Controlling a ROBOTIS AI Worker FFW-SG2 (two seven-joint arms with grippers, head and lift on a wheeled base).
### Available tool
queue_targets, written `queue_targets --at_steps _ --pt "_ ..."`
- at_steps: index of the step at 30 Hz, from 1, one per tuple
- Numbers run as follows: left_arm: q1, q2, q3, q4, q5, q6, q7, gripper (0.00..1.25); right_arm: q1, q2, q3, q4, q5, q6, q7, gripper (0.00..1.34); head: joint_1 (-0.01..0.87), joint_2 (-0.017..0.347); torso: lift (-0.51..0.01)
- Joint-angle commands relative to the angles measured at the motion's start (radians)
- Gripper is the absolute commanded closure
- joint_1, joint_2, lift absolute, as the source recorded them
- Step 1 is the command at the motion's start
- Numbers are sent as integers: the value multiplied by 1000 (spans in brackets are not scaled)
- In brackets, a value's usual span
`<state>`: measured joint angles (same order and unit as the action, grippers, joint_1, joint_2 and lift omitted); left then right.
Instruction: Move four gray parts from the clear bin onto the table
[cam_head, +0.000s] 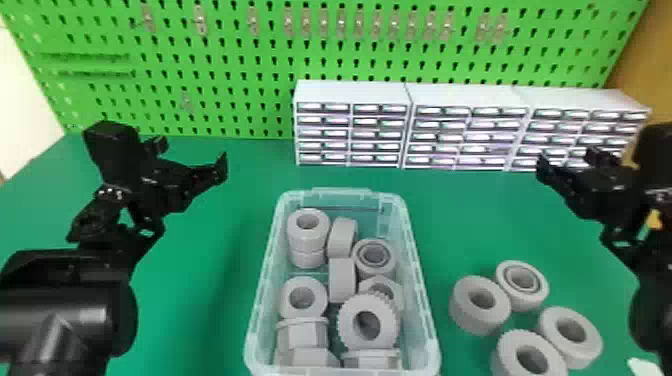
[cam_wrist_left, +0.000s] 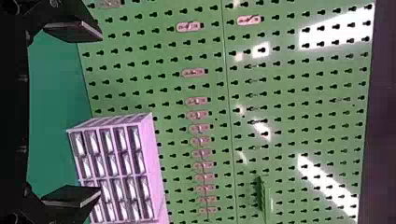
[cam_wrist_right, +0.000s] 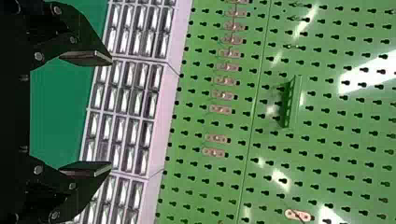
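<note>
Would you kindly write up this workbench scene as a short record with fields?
Surface: green table
Container: clear bin, holding a jumble of gray parts
Outside bin: four gray pieces on the table, to the bin's right
Count against task: matches the four wanted
Left gripper: open, empty
Right gripper: open, empty
Behind: white drawer cabinets, green pegboard
</note>
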<state>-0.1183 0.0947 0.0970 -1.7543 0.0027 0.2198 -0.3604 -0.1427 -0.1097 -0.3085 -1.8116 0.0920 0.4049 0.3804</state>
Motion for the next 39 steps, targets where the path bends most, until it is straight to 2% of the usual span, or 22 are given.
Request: queue_targets --at_steps 1,7,18,39 --pt "-3 0 0 1 0 0 0 127 0 2 -6 0 -6 0 0 470 678 34 -50" --pt "-4 0 -8 -4 0 -3 0 127 8 1 -20 -15 -9 0 0 470 678 34 -50" --pt "-6 -1 4 -7 3 -3 0 127 0 16 -26 -15 2 0 0 470 678 34 -50" --pt "-8 0 10 -5 16 -3 0 127 2 16 -29 -29 6 0 0 470 678 34 -50"
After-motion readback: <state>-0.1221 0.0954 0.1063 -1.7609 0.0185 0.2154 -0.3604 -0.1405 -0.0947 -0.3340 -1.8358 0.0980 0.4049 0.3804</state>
